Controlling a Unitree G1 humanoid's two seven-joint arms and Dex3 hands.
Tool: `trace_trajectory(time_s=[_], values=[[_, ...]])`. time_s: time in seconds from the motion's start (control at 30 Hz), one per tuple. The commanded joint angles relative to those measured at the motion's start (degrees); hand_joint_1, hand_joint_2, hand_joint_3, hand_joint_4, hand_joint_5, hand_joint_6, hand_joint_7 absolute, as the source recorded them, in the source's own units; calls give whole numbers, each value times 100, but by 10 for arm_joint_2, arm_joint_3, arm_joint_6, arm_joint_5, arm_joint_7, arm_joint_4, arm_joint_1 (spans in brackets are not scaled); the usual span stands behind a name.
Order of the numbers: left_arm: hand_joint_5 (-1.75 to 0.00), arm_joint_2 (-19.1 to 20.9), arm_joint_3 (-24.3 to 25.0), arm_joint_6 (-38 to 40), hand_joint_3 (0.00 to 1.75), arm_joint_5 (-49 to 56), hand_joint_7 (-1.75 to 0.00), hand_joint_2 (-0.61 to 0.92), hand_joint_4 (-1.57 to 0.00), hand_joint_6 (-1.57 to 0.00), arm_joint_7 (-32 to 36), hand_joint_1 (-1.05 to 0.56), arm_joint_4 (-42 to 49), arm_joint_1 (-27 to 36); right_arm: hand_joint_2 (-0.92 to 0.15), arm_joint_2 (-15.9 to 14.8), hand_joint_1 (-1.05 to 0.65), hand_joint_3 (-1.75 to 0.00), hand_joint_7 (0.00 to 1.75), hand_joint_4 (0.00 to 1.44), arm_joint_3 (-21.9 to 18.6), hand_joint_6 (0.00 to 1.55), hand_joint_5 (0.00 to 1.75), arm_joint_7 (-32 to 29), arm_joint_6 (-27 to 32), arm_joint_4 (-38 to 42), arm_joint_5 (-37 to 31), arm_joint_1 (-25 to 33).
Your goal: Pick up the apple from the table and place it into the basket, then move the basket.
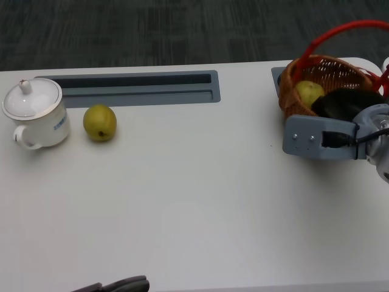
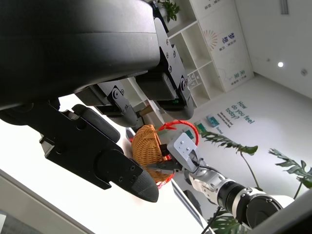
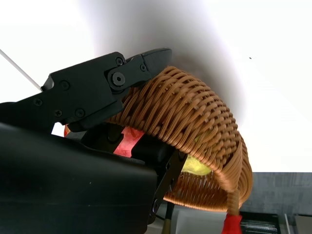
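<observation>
Mug: one white lidded mug point(image 1: 33, 115) stood at the far left of the white table point(image 1: 194, 207), at about nine o'clock from the table's middle, its handle toward the near left.
Loose fruit: one yellow-green fruit point(image 1: 99, 123) sat just beside the mug, on its three o'clock side, with a small stem on top and a dull, slightly speckled skin.
Slot: one long grey recess point(image 1: 137, 88) ran along the table at twelve o'clock from that fruit.
Left hand: only its dark fingertips point(image 1: 124, 284) showed at the table's near edge, about six o'clock; in the left wrist view the left hand point(image 2: 97, 146) held nothing, fingers apart and off the table.
Apple: one yellow-green apple point(image 1: 309, 93) lay inside the basket, against its woven wall (a yellow patch of it showed through the rim in the right wrist view point(image 3: 195, 165)).
Basket: one brown wicker basket point(image 1: 328, 76) with a red handle stood at about two o'clock, at the table's far right.
Right hand: the right hand point(image 1: 346, 106) grasped the basket's rim, fingers point(image 3: 122, 83) lying over the outer weave and others reaching inside.
</observation>
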Motion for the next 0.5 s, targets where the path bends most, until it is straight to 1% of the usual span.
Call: trace_trajectory(time_s=[0.03,0.1,0.2,0.3,0.37,0.5], values=[[-1,15,2,12,1,-10,-1,66,-87,-78,-4,-45,5,-17,-74,-8,-58,0,0,61,-7,56,0,-3,-19,-9,8,-4],[-1,18,3,17,1,-13,-1,67,-87,-78,-4,-47,9,-34,-74,-6,-65,0,0,52,-4,49,0,-8,-26,-9,2,-3],[-1,24,0,24,1,-18,-1,67,-88,-78,-6,-48,17,-58,-76,-4,-80,-1,0,37,8,38,0,-9,-30,-9,-11,-8],[-1,27,-2,30,1,-19,-1,69,-88,-79,-7,-51,22,-75,-79,0,-91,-1,0,24,-2,32,0,0,-41,-11,1,-11],[-1,27,-3,31,1,-17,-1,71,-88,-79,-8,-54,26,-86,-78,0,-91,-1,0,22,-20,31,0,10,-52,-13,22,-10],[0,27,-8,40,1,-15,-1,72,-87,-79,-8,-57,25,-100,-76,-3,-83,0,1,26,-71,33,2,56,-71,-16,77,-8]])
